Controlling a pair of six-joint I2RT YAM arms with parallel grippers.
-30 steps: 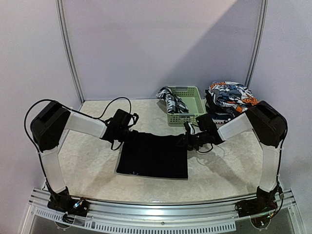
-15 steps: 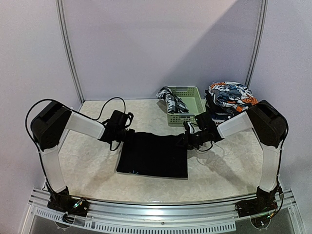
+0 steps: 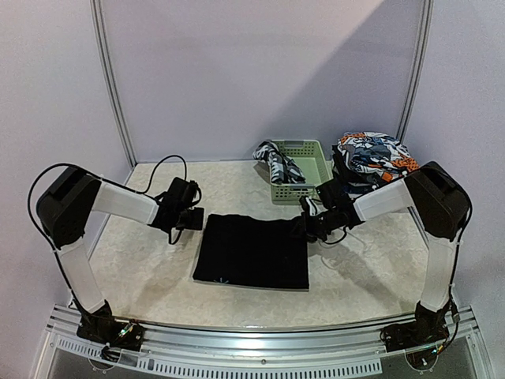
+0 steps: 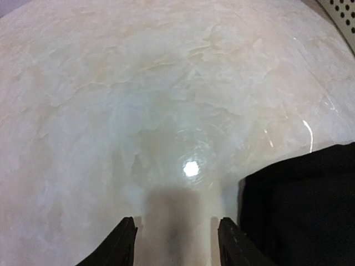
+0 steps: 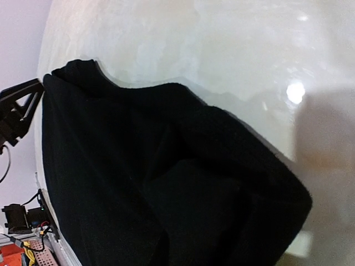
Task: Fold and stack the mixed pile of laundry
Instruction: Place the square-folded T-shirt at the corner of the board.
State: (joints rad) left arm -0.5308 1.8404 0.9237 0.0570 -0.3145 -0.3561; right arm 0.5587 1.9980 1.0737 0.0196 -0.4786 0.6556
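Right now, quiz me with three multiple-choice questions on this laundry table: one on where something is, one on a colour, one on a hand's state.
1. Where is the green basket?
A. At the far side of the table, beyond the black cloth.
B. Between the arm bases.
C. On the cloth.

2. What colour is the cloth lying flat mid-table?
A. Orange.
B. Black.
C. White.

3. How is the left hand?
A. Shut on the cloth.
B. Open over bare table.
C. Holding the basket.

Answers:
1 A, the basket sits behind the cloth in the top view.
2 B, it is plain black.
3 B, the wrist view shows spread fingers with nothing between.
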